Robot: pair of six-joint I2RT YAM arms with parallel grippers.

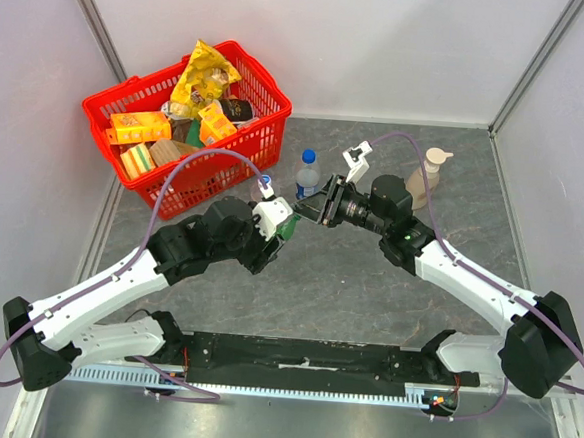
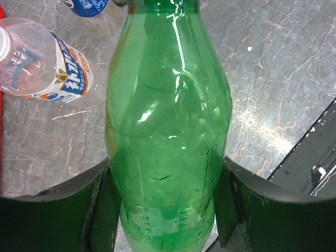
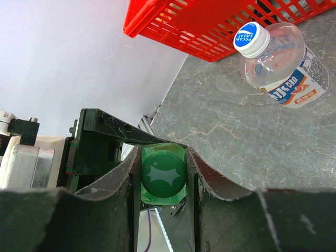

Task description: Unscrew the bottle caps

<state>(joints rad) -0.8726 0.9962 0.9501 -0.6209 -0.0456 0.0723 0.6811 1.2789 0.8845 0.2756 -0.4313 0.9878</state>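
With your left gripper (image 2: 167,210) clamped on the green bottle (image 2: 168,105) and your right gripper (image 3: 163,181) closed on its green cap (image 3: 163,170), near the tabletop's middle, turn the right wrist about the bottle's axis and hold the left squeeze firm so the bottle cannot spin

Both arms reach inward, wrists nearly meeting, left gripper (image 1: 282,227) clamped on the green bottle (image 2: 168,131), right gripper (image 1: 310,206) pinching its green cap (image 3: 163,175)

Top overhead; close wrist views share green bottle (image 2: 168,131)
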